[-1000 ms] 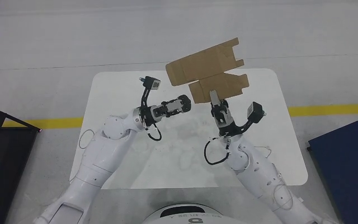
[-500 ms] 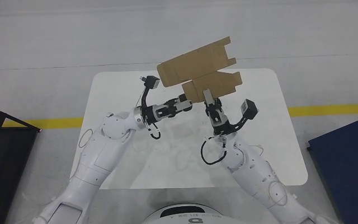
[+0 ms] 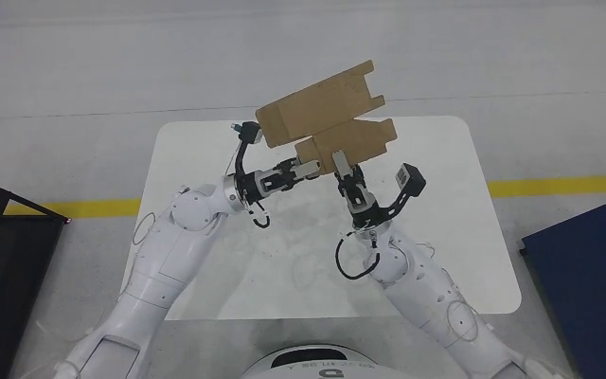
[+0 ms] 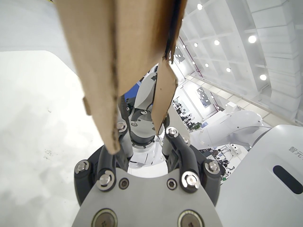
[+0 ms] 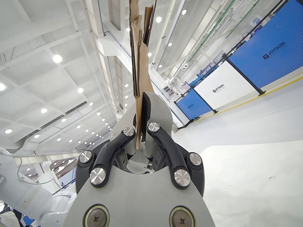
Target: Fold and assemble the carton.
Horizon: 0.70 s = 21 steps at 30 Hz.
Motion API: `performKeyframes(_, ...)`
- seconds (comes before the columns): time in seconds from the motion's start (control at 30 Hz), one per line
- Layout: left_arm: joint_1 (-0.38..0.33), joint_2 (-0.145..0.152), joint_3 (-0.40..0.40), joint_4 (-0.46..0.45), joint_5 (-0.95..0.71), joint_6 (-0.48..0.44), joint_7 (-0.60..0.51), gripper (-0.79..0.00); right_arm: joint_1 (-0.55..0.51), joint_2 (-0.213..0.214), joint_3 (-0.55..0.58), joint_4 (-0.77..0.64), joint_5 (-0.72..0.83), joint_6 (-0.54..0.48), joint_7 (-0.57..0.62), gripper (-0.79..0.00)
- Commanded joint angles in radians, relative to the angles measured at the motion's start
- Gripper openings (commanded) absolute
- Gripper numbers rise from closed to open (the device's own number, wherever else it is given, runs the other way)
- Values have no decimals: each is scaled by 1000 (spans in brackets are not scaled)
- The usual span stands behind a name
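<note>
Nearest, the right gripper (image 5: 142, 112) is pinching the carton (image 3: 317, 104) by its lower edge, anchoring it above the table (image 3: 445, 237), toward its far side; the left gripper (image 4: 144, 132), fingers about half open and closing, is straddling the neighbouring edge, probably to pry the flat layers apart.

The carton (image 3: 322, 118), upper centre, is plain brown cardboard with darker cut edges. The table (image 3: 445, 256) is white, faintly smudged grey. The floor (image 3: 95, 57) is pale grey, its stripe (image 3: 549, 186) yellow. A dark blue panel (image 3: 578, 265) sits at the right edge. The right gripper (image 5: 142, 105) has black links on a silver-grey plate.
</note>
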Motion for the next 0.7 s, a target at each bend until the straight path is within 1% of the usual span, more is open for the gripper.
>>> performKeyframes(0.0, 1, 1, -2, 0, 8, 1, 8, -610, 0, -3, 1, 3, 6, -3, 12, -785)
performKeyframes(0.03, 1, 1, -4, -2, 12, 2, 12, -748, -1, -5, 2, 5, 10, -4, 18, -785)
performKeyframes(0.07, 3, 2, -6, -4, 16, 3, 16, -785, -1, -7, 2, 8, 12, -4, 24, -785)
performKeyframes(0.27, 15, 7, -18, -25, 45, 4, 29, -785, 3, -18, 4, 20, 29, -16, 44, -785)
performKeyframes(0.3, 17, 8, -22, -28, 56, 3, 32, -785, 2, -20, 5, 26, 35, -17, 43, -656)
performKeyframes(0.33, 16, 10, -28, -33, 79, 0, 34, -785, 2, -22, 5, 33, 43, -16, 46, -440)
performKeyframes(0.37, 16, 13, -37, -38, 118, -6, 40, -785, 1, -25, 5, 38, 54, -16, 50, -25)
performKeyframes(0.4, 18, 16, -49, -45, 157, -8, 51, -785, 0, -26, 7, 43, 66, -20, 53, 0)
performKeyframes(0.5, 34, 30, -101, -85, 322, -12, 74, -785, -23, -24, 49, 68, 91, -27, 32, 0)
performKeyframes(0.63, 84, 52, -160, -183, 647, -11, 79, -785, -100, -5, 166, 43, 22, 23, -24, 0)
performKeyframes(0.67, 100, 56, -167, -209, 696, -16, 80, -785, -121, 0, 193, 19, 1, 34, -26, 0)
